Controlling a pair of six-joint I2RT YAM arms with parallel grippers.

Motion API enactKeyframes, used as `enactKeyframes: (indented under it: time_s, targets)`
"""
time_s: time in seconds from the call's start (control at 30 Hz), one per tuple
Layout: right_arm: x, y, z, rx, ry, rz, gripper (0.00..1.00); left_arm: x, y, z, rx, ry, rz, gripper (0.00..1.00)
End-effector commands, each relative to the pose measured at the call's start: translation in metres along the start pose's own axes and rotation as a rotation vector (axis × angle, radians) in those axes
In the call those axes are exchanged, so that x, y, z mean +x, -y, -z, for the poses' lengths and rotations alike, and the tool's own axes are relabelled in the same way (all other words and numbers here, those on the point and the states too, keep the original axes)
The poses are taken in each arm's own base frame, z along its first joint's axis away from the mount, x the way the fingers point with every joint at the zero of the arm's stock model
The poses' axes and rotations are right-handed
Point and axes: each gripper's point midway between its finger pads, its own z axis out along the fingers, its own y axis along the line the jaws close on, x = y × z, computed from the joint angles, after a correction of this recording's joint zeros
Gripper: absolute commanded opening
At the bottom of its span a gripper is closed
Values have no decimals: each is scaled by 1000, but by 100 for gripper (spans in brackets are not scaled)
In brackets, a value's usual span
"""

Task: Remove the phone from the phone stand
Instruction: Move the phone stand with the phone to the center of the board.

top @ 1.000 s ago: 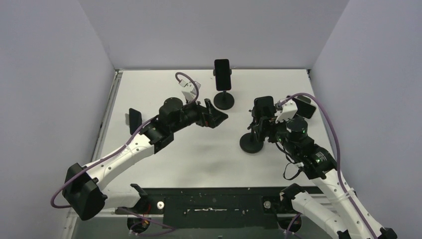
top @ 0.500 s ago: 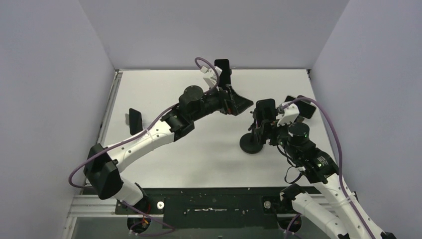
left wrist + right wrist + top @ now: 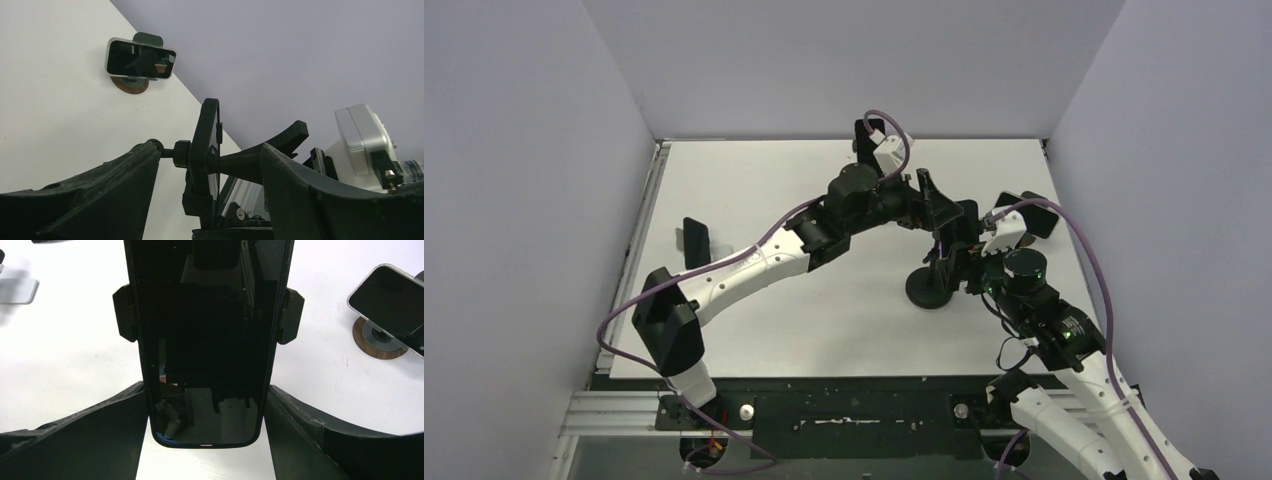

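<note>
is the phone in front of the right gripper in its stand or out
In the stand: the right wrist view shows the phone upright with the stand's side clamps gripping both its edges.

Overhead camera looks down; both wrist cameras closely face the phone stand

Soft, even overhead light keeps the white bench bright, nearly washed out in the right wrist view. Shadows on it are faint and diffuse. The phone glass shows dim reflections, and the near foreground looks soft.
</note>
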Motion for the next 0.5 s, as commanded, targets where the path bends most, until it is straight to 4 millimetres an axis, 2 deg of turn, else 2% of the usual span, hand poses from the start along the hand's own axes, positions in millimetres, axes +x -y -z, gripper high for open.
enactKeyframes:
  time_s: [0.0, 0.23, 0.47]
  targets:
    - [-19, -5, 4, -20, 70, -15, 60, -3, 8, -7, 1, -6, -37, 69]
    - [-19, -5, 5, -20, 72, -17, 59, 3, 5, -13, 7, -21, -36, 52]
    - [-19, -5, 4, -19, 68, -19, 60, 5, 11, -16, 48, -29, -30, 33]
